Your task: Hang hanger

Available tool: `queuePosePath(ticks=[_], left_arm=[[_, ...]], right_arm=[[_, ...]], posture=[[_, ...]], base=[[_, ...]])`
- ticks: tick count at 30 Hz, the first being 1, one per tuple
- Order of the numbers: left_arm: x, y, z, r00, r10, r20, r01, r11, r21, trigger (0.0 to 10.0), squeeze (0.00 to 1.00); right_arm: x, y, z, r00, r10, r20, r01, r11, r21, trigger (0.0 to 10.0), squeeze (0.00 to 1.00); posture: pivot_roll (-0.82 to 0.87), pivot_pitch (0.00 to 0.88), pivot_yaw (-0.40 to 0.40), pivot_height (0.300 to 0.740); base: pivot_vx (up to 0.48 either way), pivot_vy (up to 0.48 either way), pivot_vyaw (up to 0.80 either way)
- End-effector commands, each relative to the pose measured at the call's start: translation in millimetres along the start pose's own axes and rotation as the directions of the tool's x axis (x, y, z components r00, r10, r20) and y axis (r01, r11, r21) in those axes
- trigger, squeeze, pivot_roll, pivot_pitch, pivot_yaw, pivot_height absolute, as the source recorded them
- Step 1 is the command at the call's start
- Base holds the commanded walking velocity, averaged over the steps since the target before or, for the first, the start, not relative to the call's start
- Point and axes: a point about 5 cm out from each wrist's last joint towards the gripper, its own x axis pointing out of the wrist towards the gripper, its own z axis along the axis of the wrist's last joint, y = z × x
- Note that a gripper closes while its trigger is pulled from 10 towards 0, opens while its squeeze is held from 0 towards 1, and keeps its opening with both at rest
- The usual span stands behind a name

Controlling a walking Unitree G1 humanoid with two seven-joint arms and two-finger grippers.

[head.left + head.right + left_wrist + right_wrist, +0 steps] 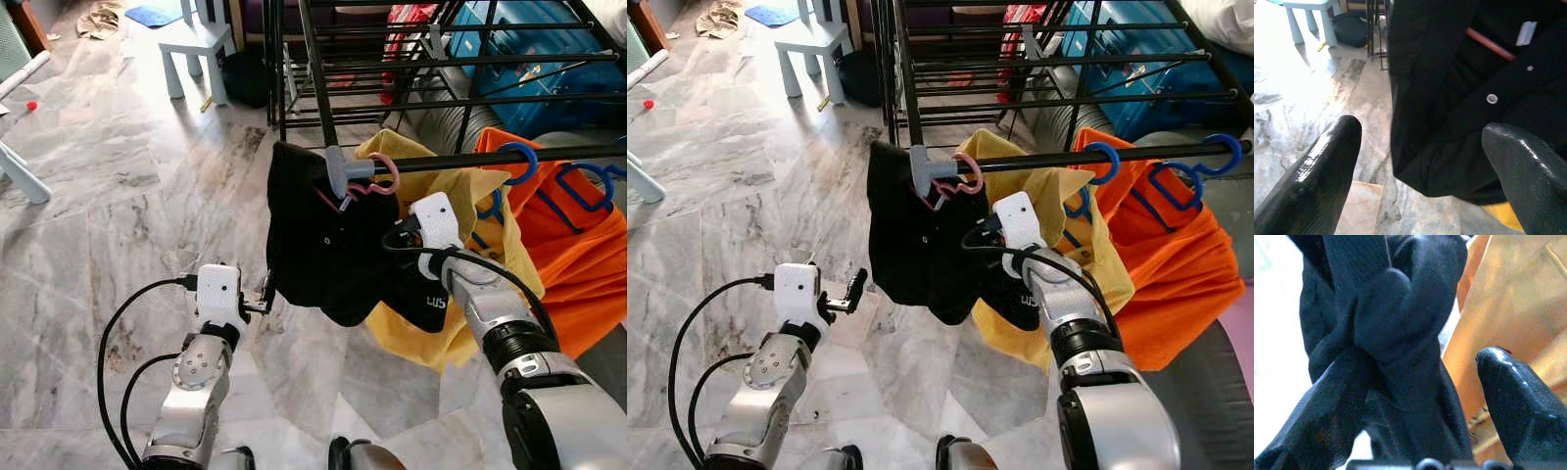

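The pink hanger (377, 178) hooks over the black rail (509, 157) of the drying rack (392, 69), close to the rail's grey end cap, and carries a black shirt (323, 245) that droops from it toward the marble floor (127, 196). Behind the shirt on the same rail hang a yellow garment (490, 235) and, further along, an orange one (578, 255) on blue hangers (519, 162). The right gripper (1449, 372) is pressed into the shirt's folds just below the hanger, its fingers parted with dark cloth bunched between them. The left gripper (1420, 147) sits low at the shirt's left edge, fingers spread wide around the hem, gripping nothing. A small pale blue chair (196, 44) stands well off on the floor.
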Motion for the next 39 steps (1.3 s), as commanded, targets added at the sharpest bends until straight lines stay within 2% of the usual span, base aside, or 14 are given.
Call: queuePosePath(ticks=[1, 2, 3, 5, 6, 9, 10, 11, 19, 20, 21, 22, 23, 39], left_arm=[[-2.1, -0.6, -4.4, 1.0, -0.011, -0.026, 0.011, 1.0, 0.006, 10.0, 0.0], [-2.3, -0.6, -4.6, 1.0, -0.011, -0.028, 0.011, 1.0, 0.007, 10.0, 0.0], [-2.9, -0.4, -5.2, 0.999, -0.01, -0.031, 0.01, 1.0, 0.008, 10.0, 0.0], [-3.4, -0.2, -5.6, 0.999, -0.009, -0.033, 0.009, 1.0, 0.008, 10.0, 0.0], [-4.1, 0.2, -6.4, 0.999, -0.007, -0.036, 0.007, 1.0, 0.008, 10.0, 0.0], [-5.0, 0.1, -8.0, 0.999, -0.007, -0.043, 0.007, 1.0, 0.008, 10.0, 0.0], [-5.1, -0.5, -8.6, 0.999, -0.008, -0.046, 0.009, 1.0, 0.008, 10.0, 0.0], [-5.0, -1.0, -8.9, 0.999, -0.01, -0.048, 0.01, 1.0, 0.009, 10.0, 0.0], [-3.2, -1.6, -8.5, 0.999, -0.013, -0.051, 0.014, 1.0, 0.007, 10.0, 0.0], [-2.8, -1.9, -8.6, 0.999, -0.015, -0.051, 0.015, 1.0, 0.007, 10.0, 0.0], [-2.7, -1.9, -8.6, 0.999, -0.015, -0.051, 0.015, 1.0, 0.007, 10.0, 0.0], [-2.6, -2.1, -8.8, 0.999, -0.016, -0.052, 0.016, 1.0, 0.006, 10.0, 0.0], [-2.2, -2.7, -9.0, 0.998, -0.017, -0.053, 0.018, 1.0, 0.006, 10.0, 0.0], [0.8, -7.1, -10.8, 0.998, -0.021, -0.06, 0.021, 1.0, -0.003, 10.0, 0.0]], right_arm=[[-0.2, 0.0, -1.0, 1.0, -0.001, 0.017, 0.0, 0.999, 0.038, 0.0, 0.0], [-0.3, 1.6, -1.6, 1.0, 0.014, 0.021, -0.014, 0.999, 0.041, 1.1, 0.0], [-0.9, 4.4, -3.6, 0.999, 0.041, 0.024, -0.042, 0.998, 0.039, 4.9, 0.0], [-1.5, 5.4, -5.2, 0.998, 0.052, 0.022, -0.053, 0.998, 0.036, 4.9, 0.0], [-2.2, 4.3, -6.5, 0.999, 0.046, 0.018, -0.047, 0.998, 0.038, 10.0, 0.0], [-4.2, 1.9, -8.1, 0.999, 0.034, 0.023, -0.036, 0.998, 0.06, 10.0, 0.0], [-5.4, 2.0, -8.4, 0.999, 0.041, 0.034, -0.043, 0.996, 0.08, 10.0, 0.08], [-6.1, 3.0, -8.6, 0.998, 0.049, 0.041, -0.053, 0.995, 0.088, 10.0, 1.0], [-15.5, 6.8, -19.3, 0.999, 0.019, 0.041, -0.021, 0.998, 0.053, 10.0, 1.0], [-17.5, 7.7, -20.3, 0.998, 0.018, 0.057, -0.021, 0.998, 0.065, 10.0, 0.79], [-17.9, 7.9, -20.3, 0.998, 0.018, 0.061, -0.022, 0.997, 0.067, 10.0, 0.69], [-18.7, 8.4, -19.9, 0.997, 0.016, 0.073, -0.021, 0.997, 0.074, 10.0, 0.16], [-20.1, 9.4, -18.3, 0.996, 0.016, 0.092, -0.024, 0.996, 0.083, 10.0, 0.0], [-13.0, 36.7, 5.6, 0.987, 0.006, 0.164, -0.026, 0.992, 0.125, 10.0, 0.0]], posture=[[-0.02, 0.209, -0.032, 0.74], [-0.02, 0.21, -0.034, 0.74], [-0.02, 0.21, -0.034, 0.74], [-0.01, 0.21, -0.035, 0.74], [-0.01, 0.21, -0.035, 0.74], [-0.01, 0.21, -0.035, 0.74], [-0.01, 0.21, -0.035, 0.74], [-0.01, 0.21, -0.035, 0.74], [-0.03, 0.211, -0.034, 0.74], [-0.04, 0.21, -0.033, 0.74], [-0.04, 0.21, -0.033, 0.74], [-0.04, 0.21, -0.032, 0.74], [-0.04, 0.21, -0.032, 0.74], [-0.05, 0.199, -0.044, 0.74]], base=[[0.0, 0.0, 0.0], [0.0, 0.0, 0.0], [0.0, 0.0, 0.0], [0.0, 0.0, 0.0], [0.0, 0.0, 0.0], [0.0, 0.0, 0.0], [0.0, 0.0, 0.0], [0.0, 0.0, 0.0], [0.0, 0.0, 0.0], [0.0, 0.0, 0.0], [0.0, 0.0, 0.0], [0.0, 0.0, 0.0], [0.0, 0.0, 0.0], [0.0, 0.0, 0.0]])
